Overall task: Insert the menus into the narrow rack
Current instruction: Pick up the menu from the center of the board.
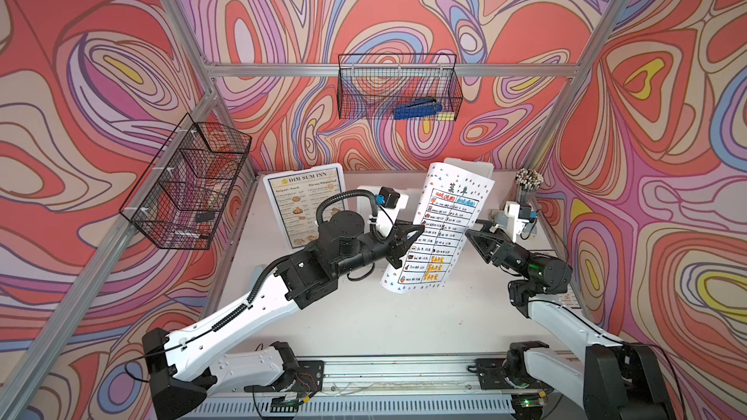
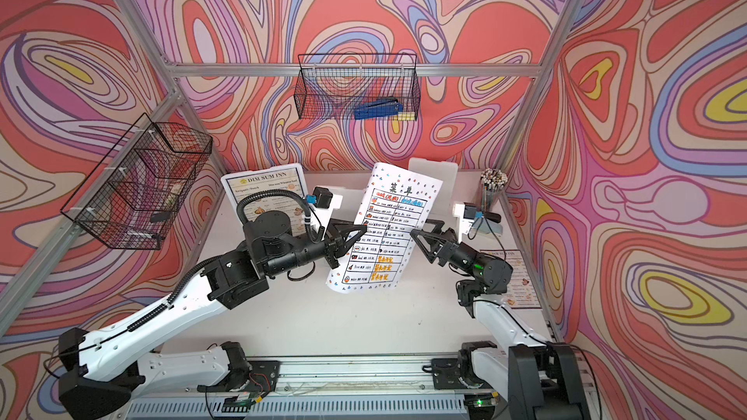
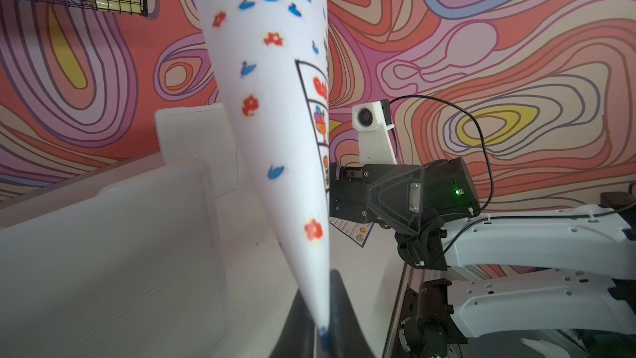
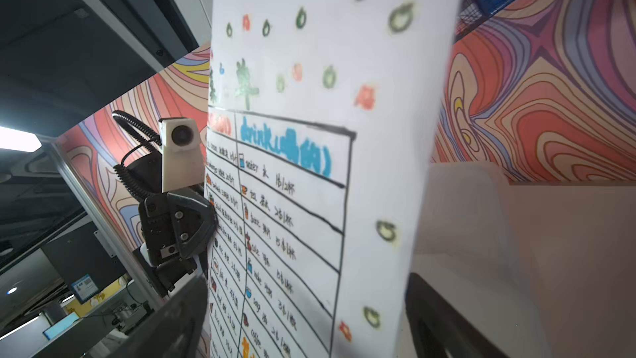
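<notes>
Open, bare worktop [image 1: 384,325] in front. Above it, the left gripper [image 1: 418,232] pinches the left edge of the white menu [image 1: 444,228], held upright and clear of the surface. The right gripper [image 1: 479,242] gapes around its right edge. Three menus show: a flat menu [image 2: 521,280] lies under the right arm, and a DIM SUM INN menu [image 1: 301,200] stands at the back near the white rack [image 1: 471,167]. Two wire baskets [image 1: 398,86] hang on the walls.

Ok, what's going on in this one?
The left claw is shut on one side edge of the white menu, holding it upright above the table. The right claw is open right at the sheet's other edge, not gripping it. One Dim Sum menu stands upright at the back; another lies flat by the right arm. The rack sits behind the white menu.
</notes>
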You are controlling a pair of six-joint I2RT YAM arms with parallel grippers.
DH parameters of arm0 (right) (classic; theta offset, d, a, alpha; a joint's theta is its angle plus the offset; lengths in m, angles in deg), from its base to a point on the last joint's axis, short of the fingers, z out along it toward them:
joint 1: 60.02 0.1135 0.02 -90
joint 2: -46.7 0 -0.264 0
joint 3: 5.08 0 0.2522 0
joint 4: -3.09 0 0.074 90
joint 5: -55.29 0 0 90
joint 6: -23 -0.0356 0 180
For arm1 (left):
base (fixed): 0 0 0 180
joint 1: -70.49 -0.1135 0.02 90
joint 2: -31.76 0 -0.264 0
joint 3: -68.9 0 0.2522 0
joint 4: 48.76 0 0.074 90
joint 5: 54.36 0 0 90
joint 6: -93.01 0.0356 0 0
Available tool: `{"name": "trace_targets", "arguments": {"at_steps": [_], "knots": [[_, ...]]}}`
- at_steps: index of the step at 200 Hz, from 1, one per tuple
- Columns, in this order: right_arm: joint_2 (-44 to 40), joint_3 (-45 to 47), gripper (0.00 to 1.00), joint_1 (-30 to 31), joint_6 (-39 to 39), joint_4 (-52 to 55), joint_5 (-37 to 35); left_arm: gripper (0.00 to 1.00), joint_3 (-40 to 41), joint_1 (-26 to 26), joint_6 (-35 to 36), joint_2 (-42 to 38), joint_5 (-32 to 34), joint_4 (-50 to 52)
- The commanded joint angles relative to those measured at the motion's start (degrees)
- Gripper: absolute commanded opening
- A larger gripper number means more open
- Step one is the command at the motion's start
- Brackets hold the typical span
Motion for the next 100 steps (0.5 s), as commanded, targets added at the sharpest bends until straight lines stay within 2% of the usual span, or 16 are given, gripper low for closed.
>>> {"name": "trace_targets", "arguments": {"at_steps": [1,100], "knots": [[1.5,-2.6,0.81,2.6,1.1,-4.3,0.5,0.11,-1.4,-0.4,0.7,-0.9,-1.0,-1.1],[-0.7,-2.3,0.45,2.6,3.3,-0.8,-1.8,0.11,1.9,-2.6,0.0,-3.9,-1.2,-2.3]]}}
